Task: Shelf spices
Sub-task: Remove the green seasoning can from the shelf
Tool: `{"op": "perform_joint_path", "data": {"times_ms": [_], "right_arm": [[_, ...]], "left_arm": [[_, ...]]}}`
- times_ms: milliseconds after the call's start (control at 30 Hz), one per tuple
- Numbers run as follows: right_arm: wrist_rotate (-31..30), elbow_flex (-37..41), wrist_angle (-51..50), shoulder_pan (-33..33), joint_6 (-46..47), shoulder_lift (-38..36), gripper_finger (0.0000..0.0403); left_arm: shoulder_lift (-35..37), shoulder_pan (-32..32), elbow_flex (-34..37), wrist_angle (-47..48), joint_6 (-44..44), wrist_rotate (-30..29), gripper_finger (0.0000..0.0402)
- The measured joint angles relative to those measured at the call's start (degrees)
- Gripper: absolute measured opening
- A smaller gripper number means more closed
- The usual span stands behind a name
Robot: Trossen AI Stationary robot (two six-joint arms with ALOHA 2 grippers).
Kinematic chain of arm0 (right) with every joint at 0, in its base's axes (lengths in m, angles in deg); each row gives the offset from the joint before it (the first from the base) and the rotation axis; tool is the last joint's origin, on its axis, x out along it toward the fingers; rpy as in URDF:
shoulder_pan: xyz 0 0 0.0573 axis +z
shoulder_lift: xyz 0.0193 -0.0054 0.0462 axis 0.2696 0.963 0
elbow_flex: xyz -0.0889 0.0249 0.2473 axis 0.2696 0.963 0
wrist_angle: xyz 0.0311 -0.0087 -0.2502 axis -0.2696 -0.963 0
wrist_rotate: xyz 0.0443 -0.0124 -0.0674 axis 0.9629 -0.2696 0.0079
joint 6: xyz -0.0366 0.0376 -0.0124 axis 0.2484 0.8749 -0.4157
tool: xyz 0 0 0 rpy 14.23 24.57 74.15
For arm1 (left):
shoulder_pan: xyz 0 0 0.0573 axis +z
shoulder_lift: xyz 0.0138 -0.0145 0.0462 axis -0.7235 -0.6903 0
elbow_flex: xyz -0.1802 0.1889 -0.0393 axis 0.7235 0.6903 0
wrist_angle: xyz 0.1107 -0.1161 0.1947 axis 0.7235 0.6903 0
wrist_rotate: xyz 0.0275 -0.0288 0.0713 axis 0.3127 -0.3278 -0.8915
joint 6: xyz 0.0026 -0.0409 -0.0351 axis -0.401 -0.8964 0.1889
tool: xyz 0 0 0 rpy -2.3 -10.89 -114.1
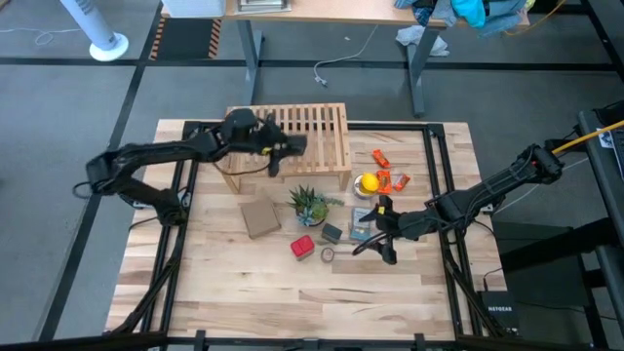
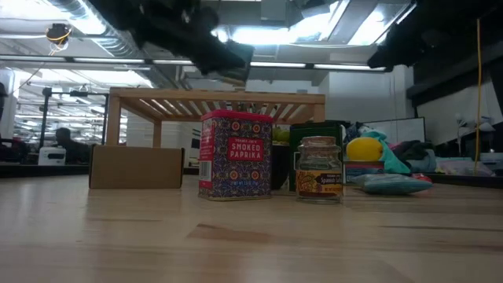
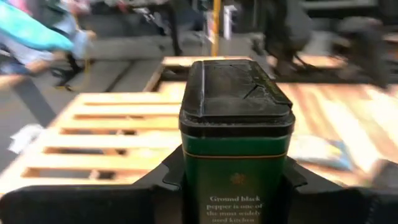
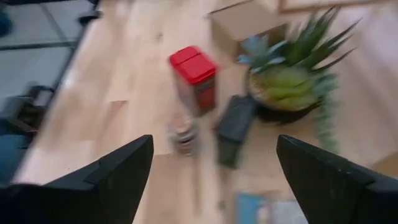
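Note:
My left gripper (image 1: 292, 146) is out over the slatted top of the light-wood shelf (image 1: 317, 127), shut on a green tin with a black lid (image 3: 236, 118), labelled ground black pepper. On the table near the middle stand a red paprika tin (image 1: 302, 246) (image 2: 235, 154), a small round jar (image 1: 329, 254) (image 2: 319, 167) and another dark boxy tin (image 1: 332, 234) (image 4: 235, 129). My right gripper (image 1: 385, 234) hovers open to their right. Its wrist view looks down on the red tin (image 4: 195, 78) and the jar (image 4: 183, 134). My left gripper pinches the green tin by its two side walls, low on the body (image 3: 194, 186), one finger (image 3: 165, 180) on each side. The fingers come in roughly level from the table's left. The tin is upright, lid up, lifted clear above the shelf slats (image 3: 93, 130).
A potted plant (image 1: 310, 205) and a flat brown cardboard box (image 1: 260, 216) (image 2: 135, 167) sit in front of the shelf. Yellow and orange items (image 1: 375, 180) and a blue packet (image 1: 363, 226) lie to the right. Bare wood stretches toward the near edge.

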Motion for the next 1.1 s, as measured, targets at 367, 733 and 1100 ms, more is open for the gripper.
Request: {"op": "perform_joint_path", "data": {"times_ms": [367,733,1100], "right_arm": [[-15.4,0.0,-1.6,0.0,-8.3,0.0,0.0347],[-20.0,0.8,-12.9,0.0,-6.8,-3.0,0.0347],[-21.7,13.1,-9.6,0.0,-3.4,-24.8,0.0347]], "left_arm": [[18.5,-15.2,0.0,24.6,-2.7,-15.7,0.0107],[21.0,-34.3,2.6,33.4,-16.6,-33.3,0.0107],[17.0,-48.8,15.1,13.9,-30.2,-44.9,0.0107]]}}
